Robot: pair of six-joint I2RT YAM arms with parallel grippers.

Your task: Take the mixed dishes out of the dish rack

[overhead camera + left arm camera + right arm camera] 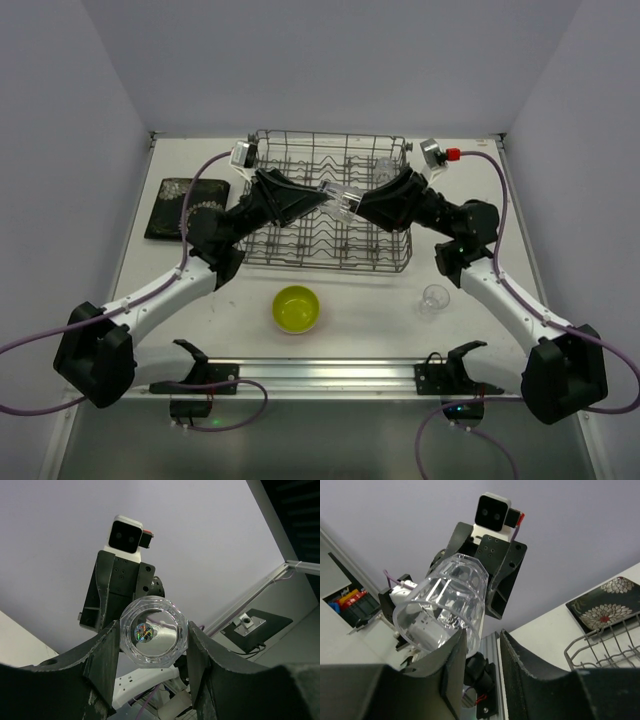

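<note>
Above the dish rack (pixel 330 258) my two grippers meet tip to tip. My left gripper (pixel 328 195) is shut on a clear glass (pixel 342 199), held on its side. In the left wrist view its faceted base (pixel 154 632) sits clamped between both fingers. My right gripper (pixel 482 632) is open. Its fingers straddle the rim of that glass (pixel 445 605), one finger against the wall and the other standing clear of it. Another clear glass (pixel 384 168) stays in the rack's far right. A yellow-green bowl (pixel 296 308) and one more clear glass (pixel 434 298) stand on the table.
A square black plate with white-red flowers (pixel 185 208) lies left of the rack and also shows in the right wrist view (pixel 607 605), beside a corner of the rack (pixel 605 650). A metal rail (pixel 320 375) runs along the near edge between the arm bases.
</note>
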